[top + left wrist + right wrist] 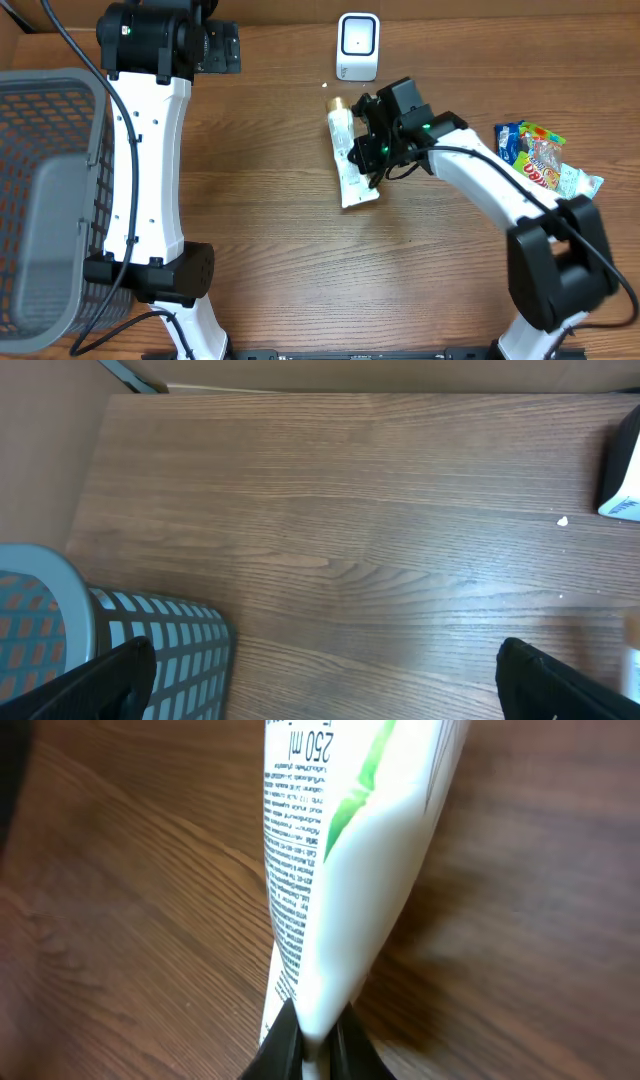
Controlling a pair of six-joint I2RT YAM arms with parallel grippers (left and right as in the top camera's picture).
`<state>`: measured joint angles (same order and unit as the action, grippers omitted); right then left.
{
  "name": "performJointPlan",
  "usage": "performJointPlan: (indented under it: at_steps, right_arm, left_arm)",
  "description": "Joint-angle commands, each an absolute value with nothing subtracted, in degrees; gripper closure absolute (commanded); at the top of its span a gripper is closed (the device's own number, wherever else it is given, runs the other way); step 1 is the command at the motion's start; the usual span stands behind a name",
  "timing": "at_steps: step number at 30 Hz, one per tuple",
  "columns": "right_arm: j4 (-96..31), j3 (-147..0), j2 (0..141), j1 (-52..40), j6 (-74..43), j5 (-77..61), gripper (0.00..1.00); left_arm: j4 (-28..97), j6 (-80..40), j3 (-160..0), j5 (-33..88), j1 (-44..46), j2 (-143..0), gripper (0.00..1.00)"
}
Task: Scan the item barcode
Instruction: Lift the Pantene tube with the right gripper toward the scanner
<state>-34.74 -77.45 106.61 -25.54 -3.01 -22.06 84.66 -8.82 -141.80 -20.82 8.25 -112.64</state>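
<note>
overhead view: one brown wooden worktop (260, 230) carries two white robot arms with black joints. one white squeeze tube (347, 150) with a gold cap and green markings lies near the middle of the worktop, cap pointing toward the far edge and flat crimped end toward the near edge. the right gripper (366, 156) is pressed against the tube's right side. one white, rounded box-shaped scanner (358, 45) stands at the far edge, just beyond the cap and apart from it. one tiny white crumb (325, 85) sits between scanner and cap. one grey plastic mesh basket (50, 78) fills the left edge. a small heap of colourful snack packets (535, 155) lies near the right edge; how many cannot be told.

right wrist view: the right gripper (305, 1045) has its two black fingers squeezed together on the thin edge of the tube (340, 850), with small print and "250 ml" showing. whether the tube is off the wood cannot be told.

left wrist view: the left gripper (330, 690) has its fingers spread wide with nothing between them, above bare wood beside the basket (150, 640). in the overhead view the left gripper (228, 47) sits near the far edge, left of the scanner.
</note>
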Motion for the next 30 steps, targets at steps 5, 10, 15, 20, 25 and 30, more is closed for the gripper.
performJointPlan:
  at_steps: [5,10,15,20,25,30]
  right_arm:
    - [-34.09,-78.13,95.74,-24.97,2.07,-28.86,0.96]
    - [-33.71,-78.13,90.83,-22.96,1.93,-36.75,0.96]
    - [-32.75,-78.13,88.60,-17.58,1.69,-53.39,0.96]
    - [-32.56,-78.13,88.60,-11.77,1.72,-63.26,0.96]
    - [-32.58,-78.13,88.60,-9.61,1.76,-64.69,0.96]
    - [-31.92,-78.13,88.60,-9.63,1.78,-64.58,0.96]
  left_arm:
    - [84.66,-9.41,-142.56,-21.10,8.64,-112.40,0.00]
    - [84.66,-9.41,-142.56,-21.10,8.64,-112.40,0.00]
    - [84.66,-9.41,-142.56,-21.10,8.64,-112.40,0.00]
    - [84.66,-9.41,-142.56,-21.10,8.64,-112.40,0.00]
    - [84.66,-9.41,-142.56,-21.10,8.64,-112.40,0.00]
    - [84.66,-9.41,-142.56,-21.10,8.64,-112.40,0.00]
